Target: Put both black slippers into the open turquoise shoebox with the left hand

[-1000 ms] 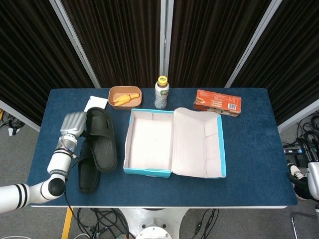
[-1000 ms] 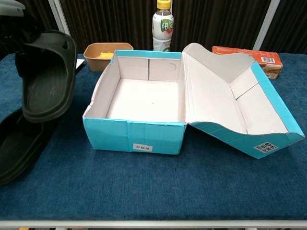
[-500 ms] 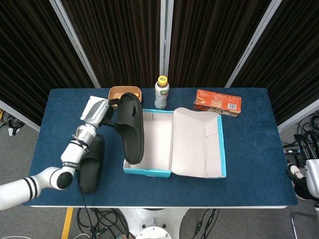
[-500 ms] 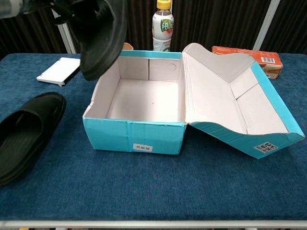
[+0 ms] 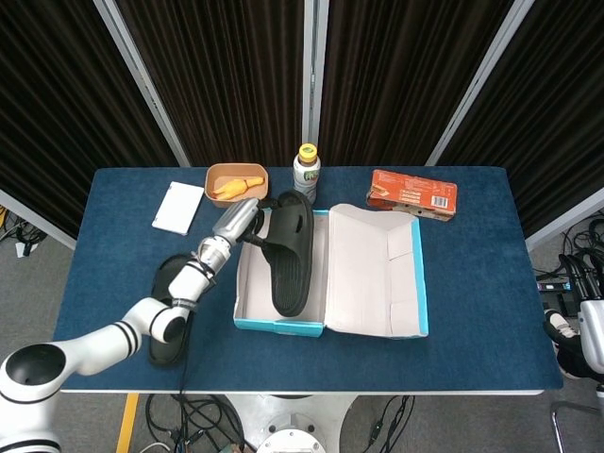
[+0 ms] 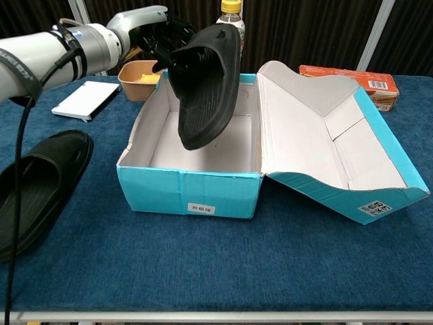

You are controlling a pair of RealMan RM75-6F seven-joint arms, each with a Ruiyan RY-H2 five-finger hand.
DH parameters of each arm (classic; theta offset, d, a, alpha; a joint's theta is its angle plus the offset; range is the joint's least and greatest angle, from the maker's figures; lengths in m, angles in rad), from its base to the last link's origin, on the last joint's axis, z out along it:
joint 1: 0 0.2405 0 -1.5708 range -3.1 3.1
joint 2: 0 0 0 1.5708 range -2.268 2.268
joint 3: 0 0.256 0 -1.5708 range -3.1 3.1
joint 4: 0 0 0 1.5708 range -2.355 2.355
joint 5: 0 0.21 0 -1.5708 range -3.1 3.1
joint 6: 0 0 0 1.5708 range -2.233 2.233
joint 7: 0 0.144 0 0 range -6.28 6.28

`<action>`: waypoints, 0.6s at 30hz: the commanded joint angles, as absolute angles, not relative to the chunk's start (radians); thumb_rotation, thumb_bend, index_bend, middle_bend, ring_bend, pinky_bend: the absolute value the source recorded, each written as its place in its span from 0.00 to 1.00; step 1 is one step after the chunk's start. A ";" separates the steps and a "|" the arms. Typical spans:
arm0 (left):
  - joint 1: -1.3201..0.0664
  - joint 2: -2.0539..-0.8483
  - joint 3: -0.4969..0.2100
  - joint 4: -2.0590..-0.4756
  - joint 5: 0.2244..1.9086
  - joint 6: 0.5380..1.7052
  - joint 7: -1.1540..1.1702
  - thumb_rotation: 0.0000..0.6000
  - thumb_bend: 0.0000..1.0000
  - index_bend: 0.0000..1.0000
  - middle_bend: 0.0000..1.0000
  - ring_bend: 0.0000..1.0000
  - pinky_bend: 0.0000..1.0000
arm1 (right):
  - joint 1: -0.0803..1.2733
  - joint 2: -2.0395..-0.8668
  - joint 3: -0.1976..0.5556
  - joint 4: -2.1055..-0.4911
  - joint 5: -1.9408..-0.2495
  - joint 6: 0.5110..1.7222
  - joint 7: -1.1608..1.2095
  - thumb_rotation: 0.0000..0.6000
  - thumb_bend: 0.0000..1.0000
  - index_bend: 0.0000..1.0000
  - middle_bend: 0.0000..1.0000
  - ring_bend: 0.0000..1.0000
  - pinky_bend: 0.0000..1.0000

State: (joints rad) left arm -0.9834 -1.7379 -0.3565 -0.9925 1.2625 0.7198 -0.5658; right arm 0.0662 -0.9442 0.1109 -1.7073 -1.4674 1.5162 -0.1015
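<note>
The silver robot hand (image 6: pixel 150 30) with black fingers joins a white arm ringed with black bands.

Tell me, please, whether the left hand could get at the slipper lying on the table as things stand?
Probably not yet: the left hand grips the other black slipper over the shoebox. The slipper on the table lies uncovered left of the box, so the way looks free once the hand lets go.

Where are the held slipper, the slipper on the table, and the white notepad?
held slipper (image 6: pixel 203 101), chest view, middle of its sole
slipper on the table (image 6: pixel 37 186), chest view, its footbed
white notepad (image 5: pixel 178 208), head view, centre of its cover
</note>
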 commanded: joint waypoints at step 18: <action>-1.041 -2.040 -0.291 -0.561 1.357 0.819 -0.812 1.00 0.00 0.59 0.58 0.73 0.72 | 0.068 -0.935 0.114 -1.730 -1.442 1.505 -0.126 1.00 0.03 0.03 0.10 0.00 0.06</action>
